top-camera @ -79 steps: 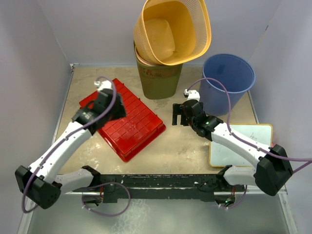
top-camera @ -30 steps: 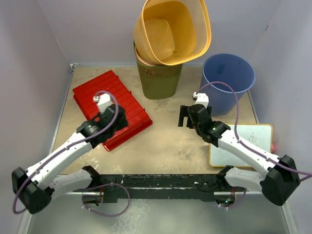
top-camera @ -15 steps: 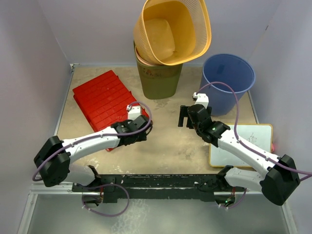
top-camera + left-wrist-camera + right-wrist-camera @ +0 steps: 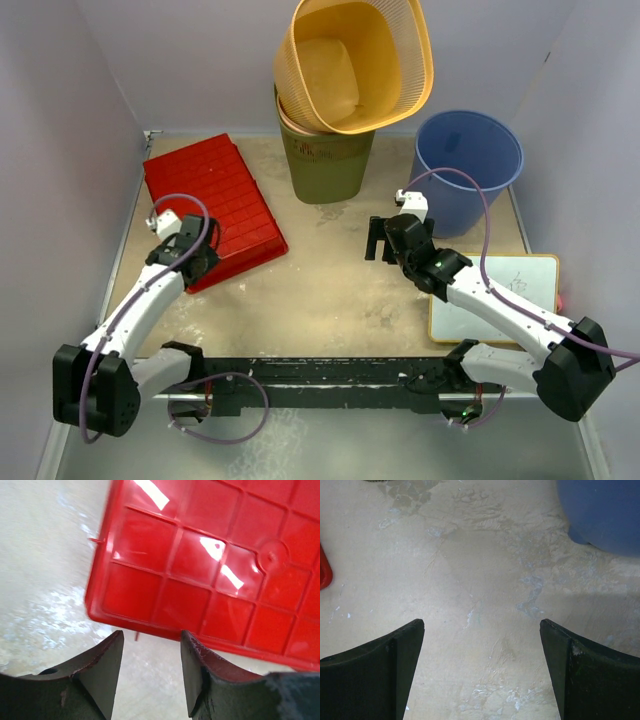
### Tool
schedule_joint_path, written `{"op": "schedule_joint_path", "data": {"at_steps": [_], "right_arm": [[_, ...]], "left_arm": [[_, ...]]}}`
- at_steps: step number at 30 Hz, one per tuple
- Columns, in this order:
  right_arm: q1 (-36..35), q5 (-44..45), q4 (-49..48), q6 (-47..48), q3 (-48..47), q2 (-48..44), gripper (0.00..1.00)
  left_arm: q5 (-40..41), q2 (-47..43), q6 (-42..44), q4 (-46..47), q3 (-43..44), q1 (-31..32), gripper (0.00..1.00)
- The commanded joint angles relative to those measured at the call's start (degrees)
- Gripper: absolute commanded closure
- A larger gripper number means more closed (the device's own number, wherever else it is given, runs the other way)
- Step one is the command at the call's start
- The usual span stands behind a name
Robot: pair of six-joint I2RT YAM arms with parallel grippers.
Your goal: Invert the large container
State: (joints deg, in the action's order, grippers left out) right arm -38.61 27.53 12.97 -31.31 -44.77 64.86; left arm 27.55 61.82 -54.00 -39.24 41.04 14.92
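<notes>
Scuffed pale bench [image 4: 330, 300] below me: red crate [image 4: 215, 195] lies bottom-up, left of the green bin [image 4: 325, 165]. My left hand [image 4: 151, 645], released and empty, hovers left of that bin too, crate rim just ahead; right hand [image 4: 482, 625] spread wide, right of the bin.

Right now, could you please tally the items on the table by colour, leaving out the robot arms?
Red container: 1
Orange basket: 1
Olive bin: 1
Blue bucket: 1
White board: 1
Total: 5, not counting a pale rim under the basket, too hidden to identify.
</notes>
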Motion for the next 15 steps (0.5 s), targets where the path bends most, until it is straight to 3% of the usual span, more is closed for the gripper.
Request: {"op": "schedule_joint_path", "data": {"at_steps": [1, 5, 8, 12, 15], "right_arm": [[0.04, 1.90, -0.82, 0.52, 0.34, -2.46, 0.00], [0.03, 3.47, -0.68, 0.89, 1.69, -4.21, 0.00], [0.07, 3.70, -1.38, 0.66, 2.35, -4.14, 0.00], [0.03, 2.62, -1.68, -0.12, 1.52, -2.41, 0.00], [0.03, 2.19, -1.27, -0.13, 0.53, -1.76, 0.00]], "left_arm": [[1.11, -1.81, 1.74, 0.03, 4.52, -6.98, 0.53], [-4.64, -4.04, 6.33, 2.31, 9.59, -4.18, 0.52], [2.24, -3.15, 4.47, 2.35, 14.84, 8.31, 0.50], [2.02, 7.11, 1.51, 7.20, 18.87, 20.03, 0.49], [-2.38, 14.29, 1.45, 16.01, 19.91, 24.23, 0.49]]}}
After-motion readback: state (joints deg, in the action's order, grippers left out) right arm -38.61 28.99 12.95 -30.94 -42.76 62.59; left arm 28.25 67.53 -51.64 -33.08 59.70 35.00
